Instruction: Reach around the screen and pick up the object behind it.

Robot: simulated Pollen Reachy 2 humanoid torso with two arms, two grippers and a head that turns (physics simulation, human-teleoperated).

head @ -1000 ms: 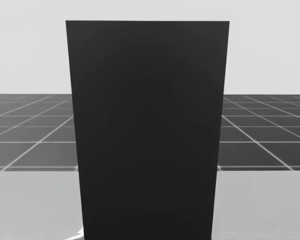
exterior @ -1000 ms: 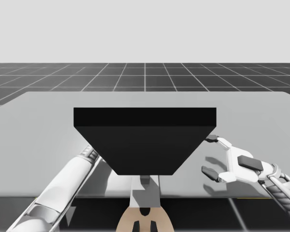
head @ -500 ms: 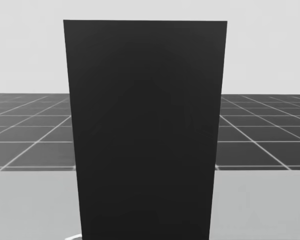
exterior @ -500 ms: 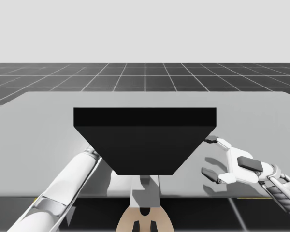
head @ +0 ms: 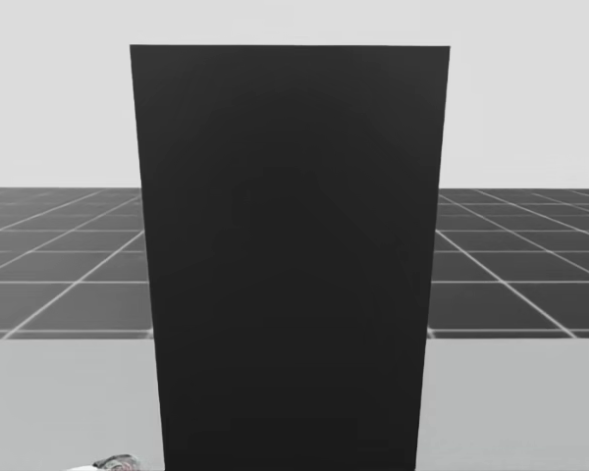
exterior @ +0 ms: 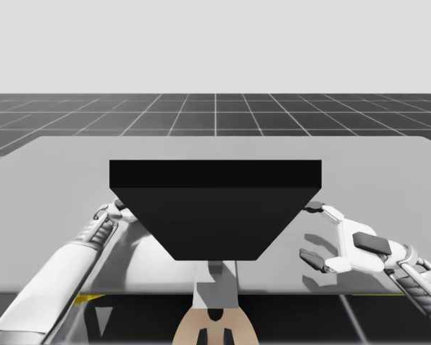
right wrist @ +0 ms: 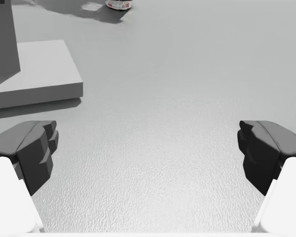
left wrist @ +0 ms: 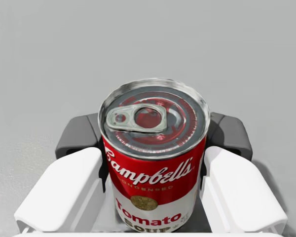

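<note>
Both left fingers (left wrist: 64, 190) clamp red-white can (left wrist: 153, 163); right fingers (right wrist: 32, 150) wide apart.

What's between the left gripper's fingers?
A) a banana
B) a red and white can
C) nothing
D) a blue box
B: the left wrist view shows a red and white can between the left gripper's fingers, with their dark pads against its two sides.
</note>
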